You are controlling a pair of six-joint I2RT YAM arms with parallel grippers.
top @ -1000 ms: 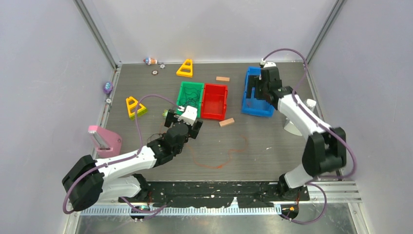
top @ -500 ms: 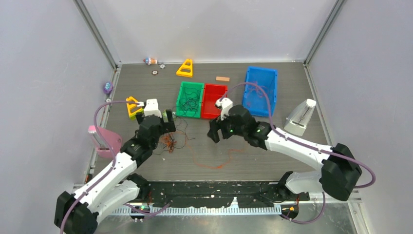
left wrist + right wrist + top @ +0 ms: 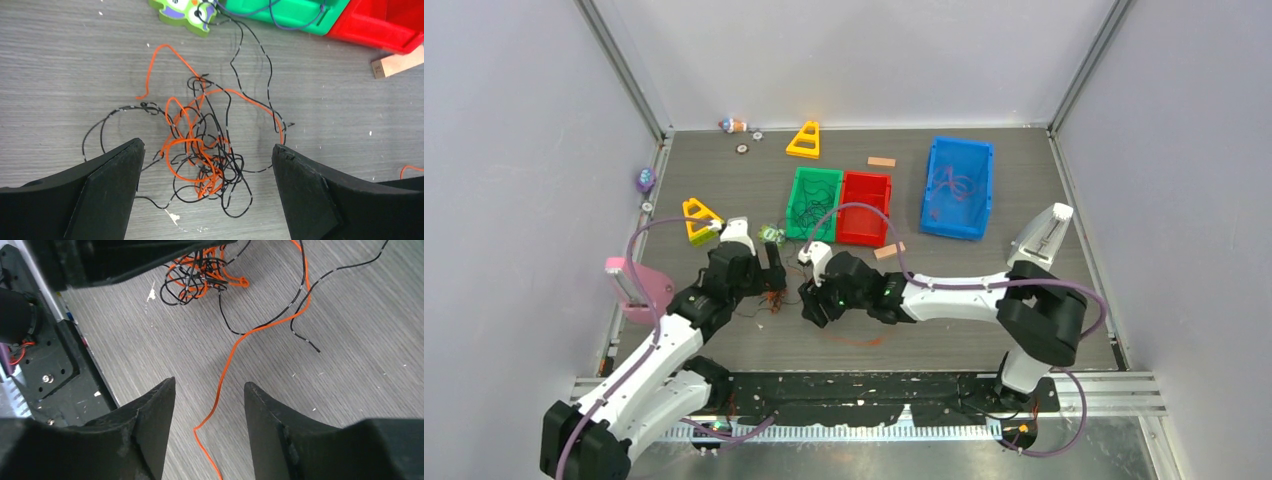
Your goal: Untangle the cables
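Observation:
A clump of thin orange and black cables (image 3: 205,155) lies on the grey table, directly under my left gripper (image 3: 206,145), whose jaws stand wide open on either side of it without touching. The same clump (image 3: 200,272) shows at the top of the right wrist view. One long orange strand (image 3: 225,365) trails from it and passes between the fingers of my right gripper (image 3: 210,382), which is open with a narrower gap and clear of the strand. From above, the left gripper (image 3: 771,275) and right gripper (image 3: 809,305) flank the clump (image 3: 776,298).
A green bin (image 3: 799,185) holding dark cables, a red bin (image 3: 865,208) and a blue bin (image 3: 959,187) with reddish strands sit behind. A green toy (image 3: 187,12), wooden block (image 3: 889,251), yellow triangles (image 3: 699,218), pink object (image 3: 639,285) and white stand (image 3: 1042,235) lie around.
The right arm swung from the blue bin across to the clump at table centre, its jaws narrowing. The left arm drew back left and now hovers over the clump.

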